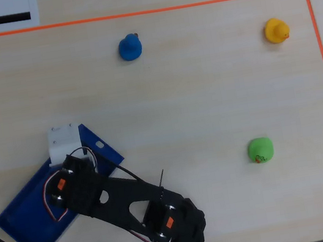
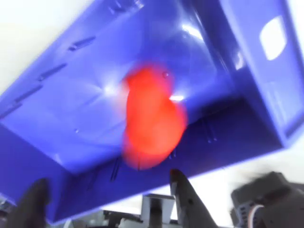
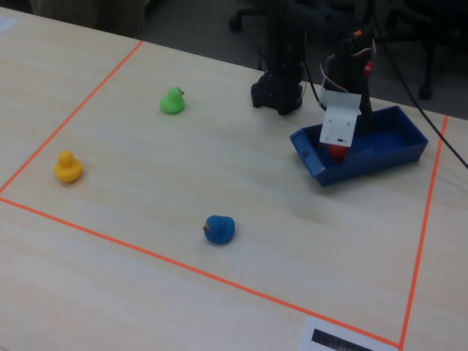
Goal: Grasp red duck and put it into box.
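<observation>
The red duck [image 2: 152, 118] shows as a blurred red shape over the floor of the blue box [image 2: 57, 104] in the wrist view, beyond my fingertips and not between them. In the fixed view the duck [image 3: 337, 152] sits inside the box [image 3: 398, 150], just under my gripper [image 3: 338, 140]. My gripper [image 2: 107, 178] is open, its two dark fingers spread wide and empty. In the overhead view my gripper [image 1: 67, 148] hangs over the box's [image 1: 30, 224] upper end and the arm hides the duck.
A blue duck [image 1: 130, 47], a yellow duck [image 1: 276, 31] and a green duck [image 1: 260, 150] stand apart on the wooden table inside an orange tape border [image 1: 131, 14]. The arm's base [image 3: 278, 91] stands next to the box.
</observation>
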